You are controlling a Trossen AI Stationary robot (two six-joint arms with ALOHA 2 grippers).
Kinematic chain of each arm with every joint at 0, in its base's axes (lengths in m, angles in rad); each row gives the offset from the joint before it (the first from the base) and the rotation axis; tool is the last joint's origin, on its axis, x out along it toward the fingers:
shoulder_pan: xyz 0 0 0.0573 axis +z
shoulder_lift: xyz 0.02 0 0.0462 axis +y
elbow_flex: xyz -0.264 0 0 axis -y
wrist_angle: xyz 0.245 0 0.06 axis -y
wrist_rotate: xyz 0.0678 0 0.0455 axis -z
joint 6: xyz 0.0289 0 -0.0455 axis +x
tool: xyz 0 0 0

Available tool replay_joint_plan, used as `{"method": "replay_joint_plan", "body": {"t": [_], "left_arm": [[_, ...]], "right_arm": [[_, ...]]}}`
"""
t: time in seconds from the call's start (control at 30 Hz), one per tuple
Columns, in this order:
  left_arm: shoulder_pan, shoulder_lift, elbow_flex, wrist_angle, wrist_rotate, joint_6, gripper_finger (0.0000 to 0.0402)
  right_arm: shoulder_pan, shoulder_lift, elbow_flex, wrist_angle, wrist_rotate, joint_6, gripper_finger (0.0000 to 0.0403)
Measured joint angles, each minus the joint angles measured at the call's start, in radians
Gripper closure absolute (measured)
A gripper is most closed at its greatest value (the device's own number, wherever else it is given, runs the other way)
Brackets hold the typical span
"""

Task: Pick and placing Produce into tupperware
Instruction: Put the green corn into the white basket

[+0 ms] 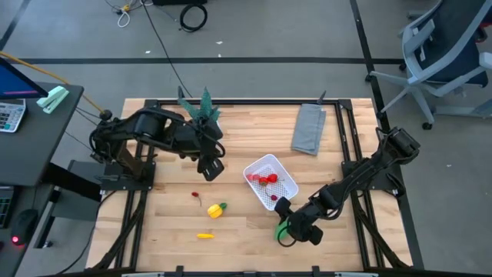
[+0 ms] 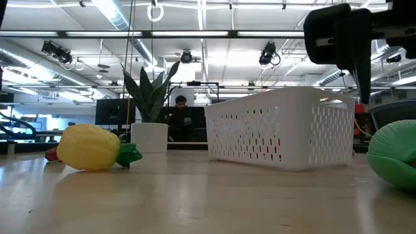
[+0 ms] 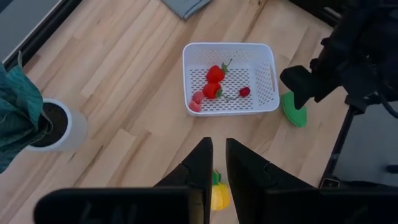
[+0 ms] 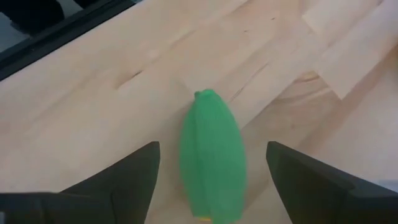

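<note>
Green oblong toy (image 4: 211, 158) lies on the wood just beside the tupperware (image 1: 270, 181), between the right gripper's (image 4: 211, 186) spread fingers. Likely light, smooth and rigid; gripping across its narrow middle looks safest.

Red pieces (image 1: 267, 179) in tupperware (image 1: 254, 169) (others outside)

Around your light wooden table (image 1: 246, 238) you have a grey floor (image 1: 269, 31) crossed by dark lines, with a coiled black cable (image 1: 193, 15) lying on it and a blue-grey office chair (image 1: 446, 54) off to one side. Looking level across the table, you see a hall with an open ceiling, long strip lights (image 2: 117, 14) and hanging lamps. A person (image 2: 181, 104) sits behind dark monitors far back.
</note>
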Motion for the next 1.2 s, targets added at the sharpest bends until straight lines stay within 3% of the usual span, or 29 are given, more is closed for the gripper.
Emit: {"method": "replay_joint_plan", "body": {"t": [0.5,0.73,1.0,1.2], "left_arm": [[0.0,0.0,0.0,0.0,0.0,0.011,0.0353],[0.0,0.0,0.0,-0.004,0.0,0.011,0.0353],[0.0,0.0,0.0,-0.007,0.0,0.011,0.0352],[0.0,0.0,0.0,-0.008,0.0,0.011,0.0352]], "right_arm": [[-0.03,0.006,-0.024,0.188,-0.02,0.047,0.0098],[-0.032,0.134,0.122,0.178,-0.046,0.06,0.0098],[-0.033,0.286,0.377,-0.222,-0.004,0.101,0.0098],[-0.032,0.283,0.375,-0.358,-0.01,0.125,0.0098]]}}
